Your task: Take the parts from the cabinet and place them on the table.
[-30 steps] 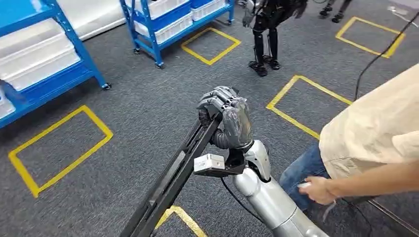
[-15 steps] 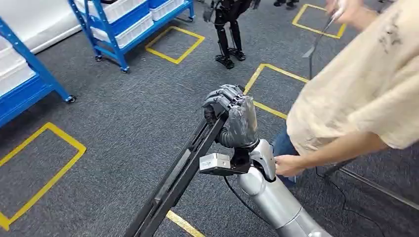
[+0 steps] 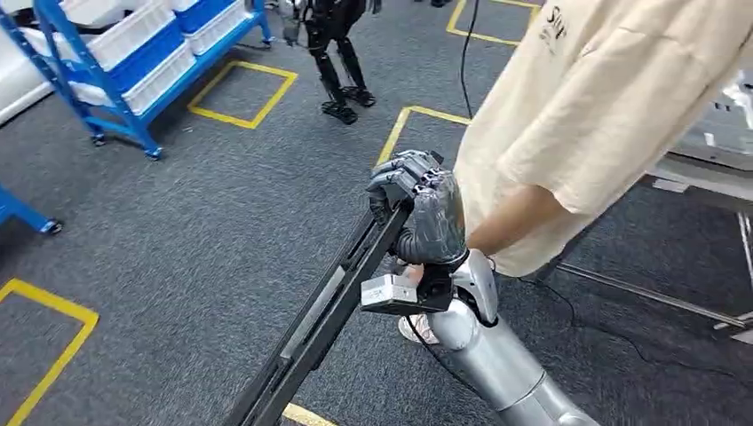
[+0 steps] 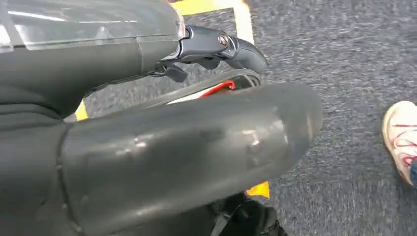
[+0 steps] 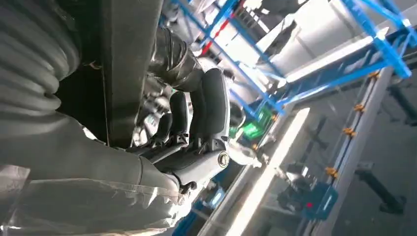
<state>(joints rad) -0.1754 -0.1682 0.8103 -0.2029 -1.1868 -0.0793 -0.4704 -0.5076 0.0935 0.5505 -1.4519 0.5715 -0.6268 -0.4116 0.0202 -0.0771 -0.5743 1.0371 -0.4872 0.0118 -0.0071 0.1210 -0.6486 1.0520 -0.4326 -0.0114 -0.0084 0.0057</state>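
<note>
- Transport appears to be the step in hand: the right hand [image 3: 417,209] is wrapping its fingers [image 5: 189,110] tightly around one end of a long black rail-like part [image 3: 324,315], holding it raised in front of the body.
- The part is slanting from the hand down toward the lower edge of the head view, well above the grey carpet [image 3: 204,222], so it is hanging in the air rather than resting on anything.
- The left hand [image 4: 147,147] is hanging low near the floor; whether its fingers are spread or curled I cannot tell, as the wrist view is blurred and very close.
- A person in a beige shirt [image 3: 586,115] is standing just beside the right arm, with a forearm reaching in close behind the hand.
- Blue shelving [image 3: 115,62] with white bins is standing well apart at the far left; the table is partly in view at the right, behind the person.
- Doing this well, I judge, is calling for a firm, steady hold, since the long free end could swing; turning slowly should be keeping it away from the person.
</note>
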